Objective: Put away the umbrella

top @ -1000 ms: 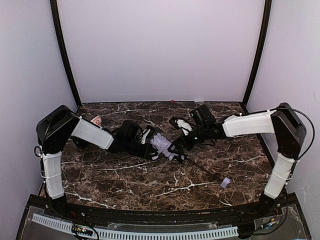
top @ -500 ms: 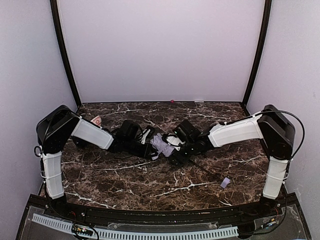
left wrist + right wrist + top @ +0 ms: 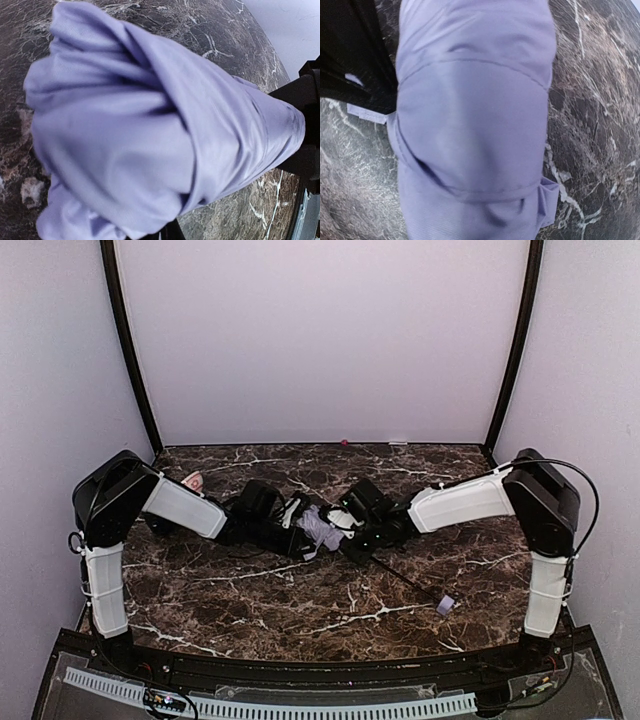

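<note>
The umbrella [image 3: 322,530] lies bunched at the middle of the marble table [image 3: 300,605], its pale lavender canopy gathered into a bundle. Its thin black shaft [image 3: 405,578] runs out to the right and ends in the small lavender knob handle [image 3: 447,604]. My left gripper [image 3: 303,536] meets the bundle from the left and is shut on the fabric. My right gripper [image 3: 346,530] presses in from the right. Lavender cloth fills the left wrist view [image 3: 150,125] and the right wrist view [image 3: 475,125], hiding both sets of fingers.
A red-patterned bowl [image 3: 193,480] peeks out behind the left arm near the back left. A small red dot [image 3: 344,442] sits at the back wall's foot. Pale walls and black posts close in the table on three sides.
The right arm has swung left and lowered its gripper onto the canopy bundle, and the shaft and handle have shifted slightly left. The left arm has stayed put.
</note>
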`<state>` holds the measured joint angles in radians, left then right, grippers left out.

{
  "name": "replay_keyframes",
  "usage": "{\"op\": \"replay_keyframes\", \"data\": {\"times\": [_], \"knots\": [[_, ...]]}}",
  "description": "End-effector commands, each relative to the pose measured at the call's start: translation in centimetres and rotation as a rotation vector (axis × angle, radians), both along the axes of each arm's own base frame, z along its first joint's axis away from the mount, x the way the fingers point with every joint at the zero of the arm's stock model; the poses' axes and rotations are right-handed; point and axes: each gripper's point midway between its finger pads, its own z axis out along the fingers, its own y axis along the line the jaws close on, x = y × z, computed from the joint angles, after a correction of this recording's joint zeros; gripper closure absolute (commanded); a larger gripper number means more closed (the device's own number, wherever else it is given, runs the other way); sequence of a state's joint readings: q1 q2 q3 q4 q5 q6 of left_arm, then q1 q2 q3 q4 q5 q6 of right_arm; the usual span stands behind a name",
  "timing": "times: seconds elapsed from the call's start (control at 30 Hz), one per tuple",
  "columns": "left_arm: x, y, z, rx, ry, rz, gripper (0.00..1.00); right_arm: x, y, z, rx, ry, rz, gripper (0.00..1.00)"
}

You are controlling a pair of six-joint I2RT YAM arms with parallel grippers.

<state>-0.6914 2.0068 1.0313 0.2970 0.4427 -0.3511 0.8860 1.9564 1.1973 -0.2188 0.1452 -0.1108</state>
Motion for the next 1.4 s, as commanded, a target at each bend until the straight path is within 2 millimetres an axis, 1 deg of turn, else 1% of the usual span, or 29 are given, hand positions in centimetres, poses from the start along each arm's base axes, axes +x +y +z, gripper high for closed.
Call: {"op": "replay_keyframes", "data": {"times": [0.0, 0.03, 0.07, 0.1, 0.13, 0.17, 0.23, 0.27, 0.3, 0.33, 0.37, 0.4, 0.43, 0.5, 0.57, 0.6, 0.63, 0.7, 0.77, 0.9, 0.97, 1.07, 1.17, 1.27, 1.3, 1.37], "knots": [[-1.4, 1.4, -1.3, 0.043, 0.043, -0.008, 1.0, -0.2, -0.1, -0.6, 0.041, 0.061, -0.003, 0.86], [-1.4, 1.5, -1.1, 0.039, 0.033, -0.006, 1.0, -0.2, 0.1, -0.2, 0.066, 0.075, 0.0, 0.9], [-1.4, 1.5, -0.6, 0.03, 0.017, -0.008, 1.0, -0.2, 0.4, 0.2, 0.101, 0.093, 0.003, 0.96], [-1.5, 1.5, 0.0, 0.014, -0.005, -0.015, 1.0, -0.1, 0.5, 0.8, 0.139, 0.11, 0.004, 1.0], [-1.6, 1.5, 0.8, -0.005, -0.031, -0.02, 1.0, 0.0, 0.7, 1.7, 0.187, 0.126, 0.004, 1.0], [-1.8, 1.5, 1.7, -0.028, -0.062, -0.028, 1.0, 0.0, 0.9, 2.9, 0.245, 0.138, 0.01, 1.0], [-1.9, 1.7, 4.1, -0.07, -0.141, -0.037, 1.0, 0.2, 1.2, 5.3, 0.362, 0.173, 0.024, 1.0], [-2.0, 1.8, 5.3, -0.087, -0.183, -0.049, 1.0, 0.2, 1.5, 6.8, 0.427, 0.187, 0.04, 1.0], [-2.3, 1.9, 6.5, -0.103, -0.222, -0.066, 1.0, 0.1, 1.4, 8.0, 0.483, 0.206, 0.05, 1.0], [-2.5, 1.9, 8.0, -0.125, -0.265, -0.079, 1.0, -0.2, 1.3, 9.1, 0.541, 0.227, 0.069, 1.0], [-2.8, 2.0, 9.3, -0.142, -0.305, -0.096, 1.0, -0.2, 1.3, 10.7, 0.606, 0.23, 0.087, 1.0], [-3.1, 2.1, 11.4, -0.175, -0.36, -0.112, 1.0, -0.4, 1.3, 12.2, 0.665, 0.246, 0.104, 1.0], [-3.5, 2.2, 12.9, -0.198, -0.399, -0.128, 1.0, -0.5, 1.1, 13.6, 0.711, 0.254, 0.119, 1.0], [-4.3, 2.2, 15.3, -0.242, -0.444, -0.156, 1.0, -0.5, 0.6, 16.3, 0.804, 0.257, 0.137, 1.0], [-5.2, 2.1, 17.0, -0.274, -0.449, -0.185, 1.0, -0.6, 0.1, 18.9, 0.898, 0.259, 0.154, 1.0], [-5.5, 2.0, 17.6, -0.287, -0.449, -0.191, 1.0, -0.6, -0.2, 19.7, 0.94, 0.272, 0.159, 1.0], [-6.0, 1.9, 18.3, -0.305, -0.45, -0.206, 1.0, -0.6, -0.6, 21.4, 0.991, 0.265, 0.167, 1.0], [-7.1, 1.6, 19.7, -0.339, -0.474, -0.231, 1.0, -0.5, -1.5, 23.8, 1.08, 0.265, 0.18, 1.0], [-7.9, 1.3, 20.4, -0.337, -0.493, -0.25, 1.0, -0.5, -2.4, 25.5, 1.138, 0.265, 0.191, 1.0], [-9.5, 1.0, 21.4, -0.355, -0.53, -0.295, 1.0, -0.9, -2.8, 27.3, 1.138, 0.245, 0.227, 1.0], [-9.8, 0.7, 22.3, -0.399, -0.555, -0.298, 1.0, -1.6, -2.6, 28.4, 1.158, 0.253, 0.265, 1.0], [-10.2, -0.4, 23.3, -0.488, -0.567, -0.326, 1.0, -2.8, -1.9, 29.7, 1.203, 0.279, 0.315, 1.0], [-10.2, -0.8, 23.0, -0.523, -0.623, -0.342, 1.0, -3.8, -2.0, 30.9, 1.266, 0.311, 0.342, 1.0], [-11.1, -1.0, 23.3, -0.583, -0.719, -0.412, 1.0, -4.6, -1.7, 31.7, 1.263, 0.299, 0.382, 1.0], [-11.6, -1.4, 23.5, -0.61, -0.732, -0.448, 1.0, -4.9, -1.4, 31.7, 1.254, 0.302, 0.388, 1.0], [-11.9, -2.5, 24.1, -0.649, -0.731, -0.508, 1.0, -5.5, -0.9, 32.5, 1.256, 0.303, 0.422, 1.0]]}}
